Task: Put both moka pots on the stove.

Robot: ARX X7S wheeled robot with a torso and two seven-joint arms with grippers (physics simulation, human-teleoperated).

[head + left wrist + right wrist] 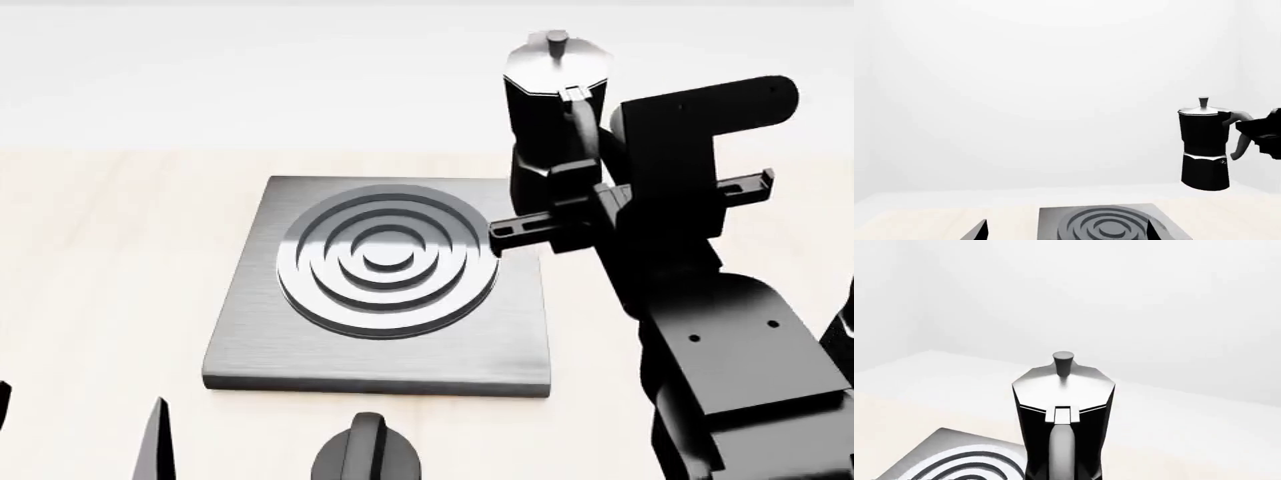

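While the right fingers (571, 205) grip a pot (550, 105) by its handle, it hangs upright beside the stove (387, 350), off the desk (107, 260). Next: carry it over the burner and lower. Left fingers (80, 440) look open, empty

The right arm (707, 330) is all matte black, built from chunky boxy housings with rounded edges, and a couple of tiny screw dots show on the lower link. A flat black crossbar (627, 205) sticks out sideways near the wrist. The left gripper's thin black pointed fingertips (158, 445) have plain, unmarked faces.
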